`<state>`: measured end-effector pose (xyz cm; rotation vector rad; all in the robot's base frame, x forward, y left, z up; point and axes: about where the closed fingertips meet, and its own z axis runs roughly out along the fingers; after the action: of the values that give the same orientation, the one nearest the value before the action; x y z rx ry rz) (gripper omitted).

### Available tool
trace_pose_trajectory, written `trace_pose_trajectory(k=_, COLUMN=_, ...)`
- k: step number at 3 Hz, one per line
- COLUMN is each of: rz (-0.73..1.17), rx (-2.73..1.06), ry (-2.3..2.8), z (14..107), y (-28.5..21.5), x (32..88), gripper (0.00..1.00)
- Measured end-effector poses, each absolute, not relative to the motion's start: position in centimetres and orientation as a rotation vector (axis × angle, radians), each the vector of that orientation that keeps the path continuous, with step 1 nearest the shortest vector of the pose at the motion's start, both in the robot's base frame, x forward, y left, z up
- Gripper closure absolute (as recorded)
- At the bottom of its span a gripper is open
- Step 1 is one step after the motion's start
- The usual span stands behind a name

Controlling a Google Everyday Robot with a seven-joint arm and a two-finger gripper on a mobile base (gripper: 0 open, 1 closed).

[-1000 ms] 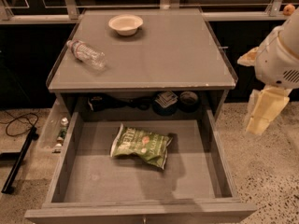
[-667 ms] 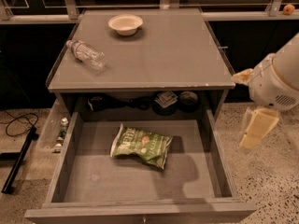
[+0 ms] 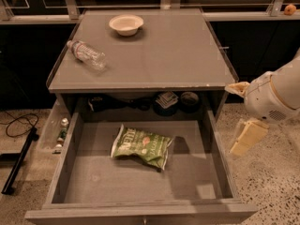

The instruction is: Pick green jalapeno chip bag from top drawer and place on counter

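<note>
**Reaching for a bag not yet grasped**

Finding the green jalapeno chip bag flat near the middle of the top drawer, slightly askew, touching only the drawer floor and well apart from every wall. Placing the gripper outside the drawer's right wall, over the speckled ground, with jaws spread wide and clasping nothing.

Counting one step as done: drawer pulled open. Leaving the rest, by this reading: entry over the wall, grasp, lift, transfer to the counter.

Noting up there a clear plastic bottle on its side at left and a pale bowl at the back, with plenty of bare surface toward front and right. Spotting dark odds and ends in the recess behind the drawer, plus a black cable on the ground at left, well away. Judging the right drawer wall and the counter's overhanging front edge the likeliest hindrances.
</note>
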<state>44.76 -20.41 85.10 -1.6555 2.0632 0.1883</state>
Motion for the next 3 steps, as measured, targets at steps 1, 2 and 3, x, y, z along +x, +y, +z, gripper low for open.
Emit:
trace_pose_trajectory(k=1, rz=0.192, rx=-1.654, ry=2.061, z=85.1, y=-20.3, x=44.8, gripper=0.0)
trace_pose_trajectory(k=2, rz=0.287, rx=-1.6, ry=2.001, z=83.4, y=-18.3, x=45.7, gripper=0.0)
trace_pose_trajectory(k=3, rz=0.466, rx=-1.464, ry=1.882, z=79.8, y=-14.2, x=47.9, gripper=0.0)
